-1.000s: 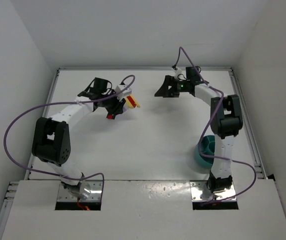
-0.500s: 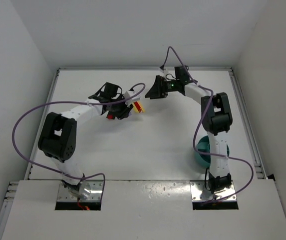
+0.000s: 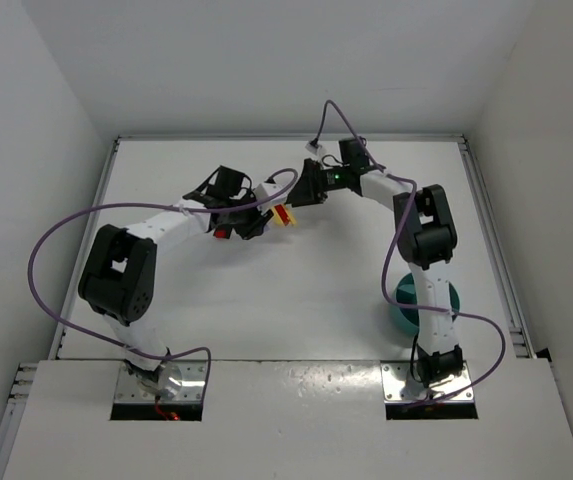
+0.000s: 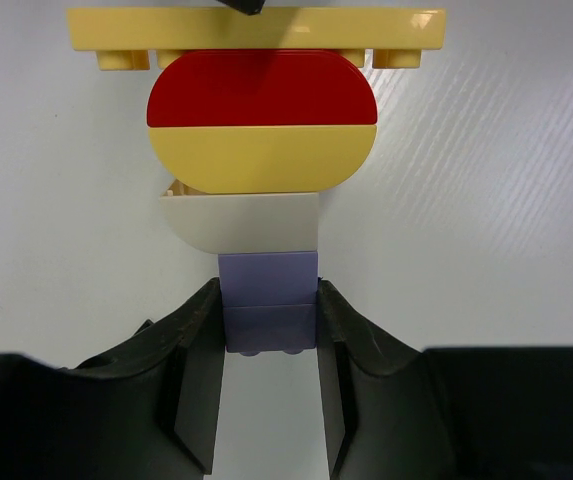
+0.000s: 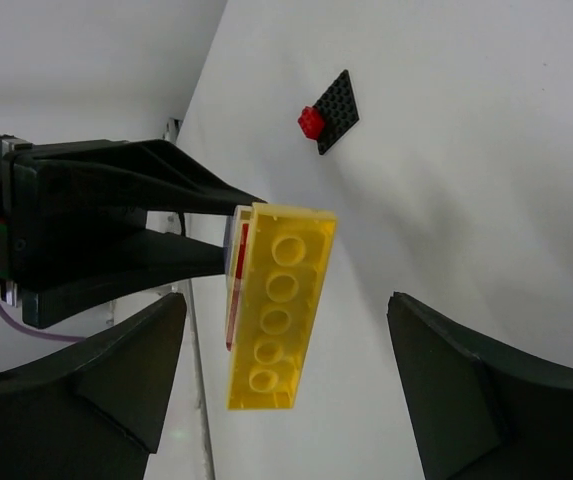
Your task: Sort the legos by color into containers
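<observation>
My left gripper [image 4: 266,335] is shut on a lavender lego [image 4: 266,300], the bottom of a joined stack held above the table. Beyond it come a white piece [image 4: 246,220], a yellow half-round [image 4: 261,158], a red half-round [image 4: 261,90] and a long yellow brick [image 4: 256,27]. In the top view the stack [image 3: 284,215] hangs between both grippers. My right gripper [image 5: 286,305] is open, its fingers [image 5: 486,390] on either side of the yellow brick [image 5: 278,305] with gaps on both sides. The teal bowl [image 3: 402,310] of containers sits near the right arm's base, mostly hidden by that arm.
A small black plate [image 5: 338,108] with a red stud [image 5: 311,121] lies on the white table below the left arm; the red stud [image 3: 222,233] also shows in the top view. White walls close the table on three sides.
My right gripper has swung left and now straddles the stack's yellow end. The left arm has carried the stack a little to the right, still gripping it.
</observation>
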Tool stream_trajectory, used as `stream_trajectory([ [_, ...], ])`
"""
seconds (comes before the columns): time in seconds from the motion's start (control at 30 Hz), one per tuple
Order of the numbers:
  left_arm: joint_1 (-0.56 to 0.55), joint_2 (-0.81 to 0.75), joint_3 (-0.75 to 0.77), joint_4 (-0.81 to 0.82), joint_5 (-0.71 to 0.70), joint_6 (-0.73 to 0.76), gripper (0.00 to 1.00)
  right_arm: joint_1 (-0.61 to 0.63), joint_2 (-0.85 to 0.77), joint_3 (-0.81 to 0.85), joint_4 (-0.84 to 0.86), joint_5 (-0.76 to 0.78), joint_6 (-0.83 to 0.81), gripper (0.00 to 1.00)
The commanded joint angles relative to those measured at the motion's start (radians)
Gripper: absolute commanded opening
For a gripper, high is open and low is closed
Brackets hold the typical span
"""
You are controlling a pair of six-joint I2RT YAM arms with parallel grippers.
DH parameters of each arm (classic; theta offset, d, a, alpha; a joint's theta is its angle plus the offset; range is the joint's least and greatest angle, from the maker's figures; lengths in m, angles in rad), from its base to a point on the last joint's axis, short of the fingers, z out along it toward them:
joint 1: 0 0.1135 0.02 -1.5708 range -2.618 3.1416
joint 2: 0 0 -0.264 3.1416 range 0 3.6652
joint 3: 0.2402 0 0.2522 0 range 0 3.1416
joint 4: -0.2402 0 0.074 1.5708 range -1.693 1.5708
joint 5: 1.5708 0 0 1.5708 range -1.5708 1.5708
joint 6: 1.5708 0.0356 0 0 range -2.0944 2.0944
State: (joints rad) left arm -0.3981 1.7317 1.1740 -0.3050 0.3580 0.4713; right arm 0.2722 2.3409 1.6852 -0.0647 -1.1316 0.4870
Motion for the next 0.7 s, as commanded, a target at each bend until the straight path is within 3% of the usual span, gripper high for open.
stream_trajectory([
  [0.0,-0.016,-0.014,0.003,0.037,0.016,-0.003,0.11,0.018,0.006,0.062,0.052,-0.048,0.004,0.82],
  [0.27,-0.016,-0.023,0.003,0.037,0.016,0.006,0.11,0.036,0.035,0.080,0.097,-0.066,0.022,0.74],
  [0.5,-0.016,-0.041,-0.016,0.037,0.016,0.006,0.11,0.045,0.044,0.080,0.160,-0.086,0.065,0.61],
  [0.67,-0.016,-0.050,-0.036,0.046,0.016,0.015,0.11,0.045,0.044,0.070,0.200,-0.097,0.096,0.32],
])
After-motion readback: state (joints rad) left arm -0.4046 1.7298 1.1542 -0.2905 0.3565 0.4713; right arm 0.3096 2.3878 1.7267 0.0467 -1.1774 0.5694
